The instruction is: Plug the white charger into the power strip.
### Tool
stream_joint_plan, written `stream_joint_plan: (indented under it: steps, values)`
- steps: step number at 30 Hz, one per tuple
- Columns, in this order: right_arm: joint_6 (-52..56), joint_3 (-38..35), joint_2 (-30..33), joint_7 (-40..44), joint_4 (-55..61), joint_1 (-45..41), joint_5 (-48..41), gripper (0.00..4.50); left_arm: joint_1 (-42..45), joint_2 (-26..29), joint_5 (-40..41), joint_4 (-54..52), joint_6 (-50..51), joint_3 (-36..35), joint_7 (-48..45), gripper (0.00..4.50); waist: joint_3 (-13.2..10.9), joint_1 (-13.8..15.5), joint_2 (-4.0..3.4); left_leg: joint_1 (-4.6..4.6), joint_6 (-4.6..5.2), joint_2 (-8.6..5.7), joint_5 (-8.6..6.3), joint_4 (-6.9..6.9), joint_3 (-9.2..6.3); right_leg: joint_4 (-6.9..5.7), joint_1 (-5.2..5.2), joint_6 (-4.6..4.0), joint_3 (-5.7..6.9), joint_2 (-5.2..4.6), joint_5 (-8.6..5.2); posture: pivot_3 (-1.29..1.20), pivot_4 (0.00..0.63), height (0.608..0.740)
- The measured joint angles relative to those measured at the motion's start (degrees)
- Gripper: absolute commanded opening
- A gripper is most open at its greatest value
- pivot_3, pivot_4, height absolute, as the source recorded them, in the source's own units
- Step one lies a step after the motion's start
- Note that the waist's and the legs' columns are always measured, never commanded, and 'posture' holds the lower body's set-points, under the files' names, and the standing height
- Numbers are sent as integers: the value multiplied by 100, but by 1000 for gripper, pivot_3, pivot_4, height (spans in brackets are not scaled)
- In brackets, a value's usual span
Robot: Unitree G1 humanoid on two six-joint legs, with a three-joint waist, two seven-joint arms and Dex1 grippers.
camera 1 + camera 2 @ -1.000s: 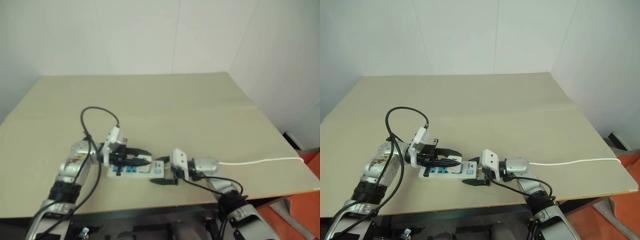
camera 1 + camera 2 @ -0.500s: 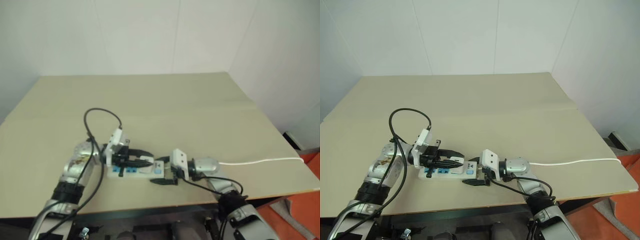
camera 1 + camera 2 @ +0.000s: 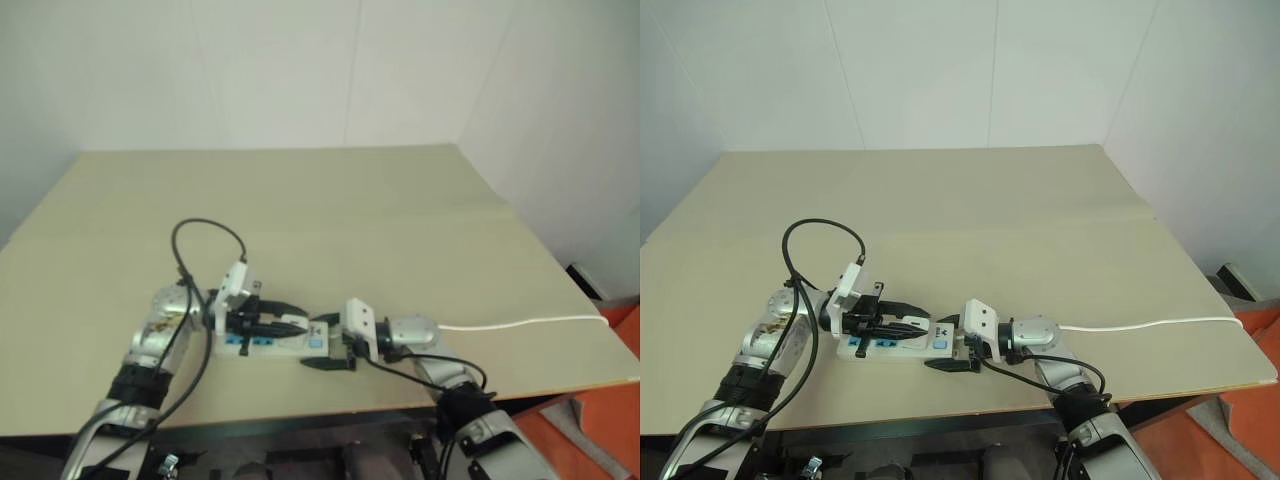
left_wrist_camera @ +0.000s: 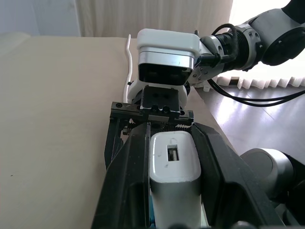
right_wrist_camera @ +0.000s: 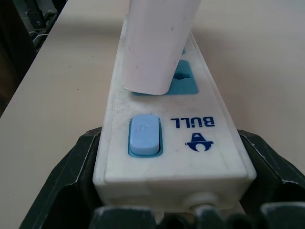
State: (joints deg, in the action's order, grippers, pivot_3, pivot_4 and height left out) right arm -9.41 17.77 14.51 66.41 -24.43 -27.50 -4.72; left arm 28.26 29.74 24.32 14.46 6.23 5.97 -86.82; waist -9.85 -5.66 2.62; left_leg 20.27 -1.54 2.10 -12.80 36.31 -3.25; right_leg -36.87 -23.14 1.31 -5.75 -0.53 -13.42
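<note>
Two grippers engaged: left gripper [image 4: 174,143] clamped on white charger [image 4: 174,171], right gripper [image 5: 171,191] bracing power strip [image 5: 167,133] end. Keep charger square over blue socket [image 5: 183,81]; press straight down.

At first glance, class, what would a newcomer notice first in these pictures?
Near the front edge of the table, the left gripper clamps the white charger over the power strip. The right gripper holds the strip's switch end.
</note>
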Motion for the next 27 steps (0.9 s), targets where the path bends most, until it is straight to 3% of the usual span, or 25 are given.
stream_joint_plan:
  steps: [27]
  values:
    - [236,68,79,-71,133,72,-32,3422,-308,21,-17,401,-1000,21,26,1016,46,19,-61,-6,0,-2,0,-8,0,9,7,-31,0,-3,-21,0,150,740]
